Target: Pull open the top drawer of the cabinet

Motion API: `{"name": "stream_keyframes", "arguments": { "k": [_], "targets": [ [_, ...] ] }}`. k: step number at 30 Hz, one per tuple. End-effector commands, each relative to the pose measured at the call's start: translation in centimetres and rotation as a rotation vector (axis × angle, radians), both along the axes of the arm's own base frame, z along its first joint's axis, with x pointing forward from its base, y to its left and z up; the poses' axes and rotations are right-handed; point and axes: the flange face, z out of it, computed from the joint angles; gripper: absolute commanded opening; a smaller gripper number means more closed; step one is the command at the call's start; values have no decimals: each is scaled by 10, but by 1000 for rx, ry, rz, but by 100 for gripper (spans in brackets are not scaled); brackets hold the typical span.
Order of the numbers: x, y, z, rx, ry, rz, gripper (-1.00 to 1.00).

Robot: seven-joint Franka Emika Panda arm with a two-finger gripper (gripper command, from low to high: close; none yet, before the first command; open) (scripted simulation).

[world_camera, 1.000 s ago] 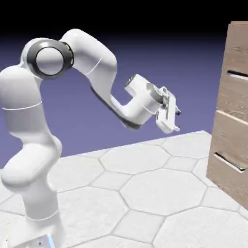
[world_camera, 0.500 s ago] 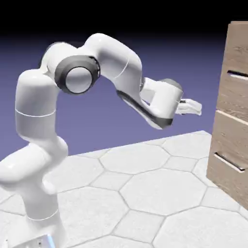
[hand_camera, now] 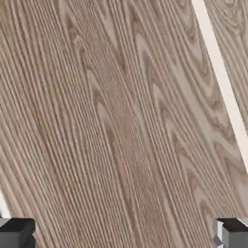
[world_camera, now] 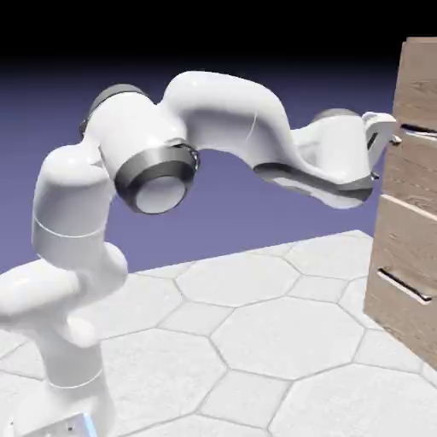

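Note:
The cabinet [world_camera: 408,320] stands at the right edge of the exterior view, light-brown wood grain. Its top drawer [world_camera: 420,171] is the upper panel, with a thin silver handle [world_camera: 419,131] across it. The panel sits flush with the cabinet front. My arm stretches out level to the right, and my gripper [world_camera: 391,137] is just left of that handle, at the same height. The top drawer's wood grain [hand_camera: 111,121] fills the hand view. My gripper [hand_camera: 123,236] is open, with a grey fingertip [hand_camera: 15,233] in each bottom corner and nothing between them. The handle does not show in the hand view.
A lower drawer panel with its own silver handle [world_camera: 404,286] sits below the top one. A pale seam [hand_camera: 220,77] crosses the hand view's upper right. The white hexagon-tiled table [world_camera: 256,341] spreads under the arm.
The arm has swung up and to the right, carrying the gripper from mid-air over the table to the top drawer's front. The jaws have stayed open.

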Motion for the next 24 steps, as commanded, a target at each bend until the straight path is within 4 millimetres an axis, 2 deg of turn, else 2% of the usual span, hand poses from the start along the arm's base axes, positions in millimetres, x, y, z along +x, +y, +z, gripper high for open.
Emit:
{"name": "stream_keyframes", "arguments": {
  "k": [1,3,4,11,12,13,14,24],
  "targets": [
    [0,-12,9,-59,-32,-2,100],
    [0,-32,23,-153,-82,-12,100],
    [0,-32,23,-153,-82,-12,100],
    [48,-32,24,-153,-83,-12,100],
    [50,-32,23,-153,-82,-12,100],
    [50,-32,23,-153,-82,-12,-100],
    [50,-32,23,-153,-82,-12,-100],
    [-16,-32,23,-153,-82,-12,-100]
  ]
}}
